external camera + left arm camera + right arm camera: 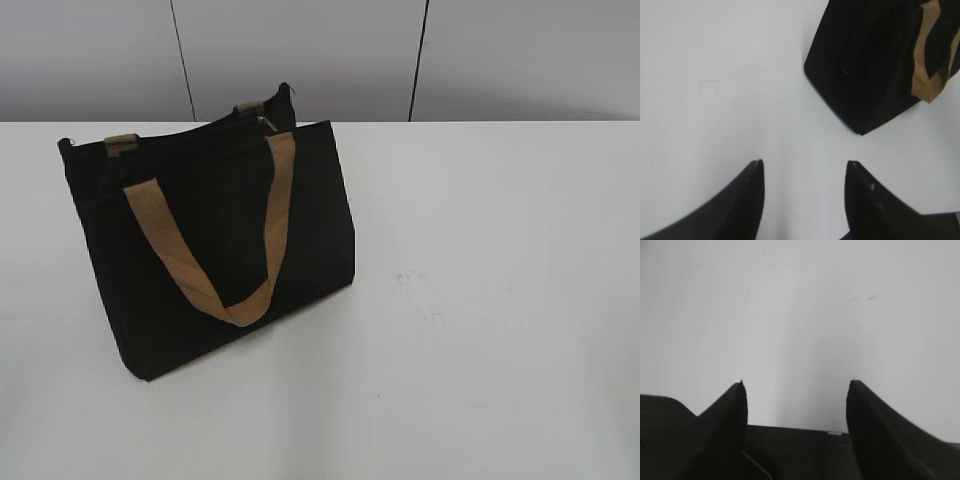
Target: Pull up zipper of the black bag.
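We see bare white bench (pixel 480 330) across the near and right side, matte, with a few faint scuff marks right of centre. No arm shows in the exterior view.

Left end effector (pixel 805 167): jaws spread wide, nothing between them, only white bench under the gap. The black bag's (pixel 865 65) lower corner sits ahead and to the right of it, apart from the fingertips.

Right end effector (pixel 797 385): jaws also spread, empty, looking onto plain bench with one small dark speck further out.

Black bag (pixel 215 250) stands upright on the left half of the bench, turned at an angle so one end faces near-left. The near tan handle (pixel 225 250) hangs down the front panel in a U; two tan tabs of the far handle (pixel 122 142) poke up at the top edge. The zipper (pixel 266 121) runs along the top edge, small silvery pull visible toward the far right end of it. We can't tell whether it's done up.

Far side: bench edge meets a grey panelled wall (pixel 300 55) with two dark vertical seams.
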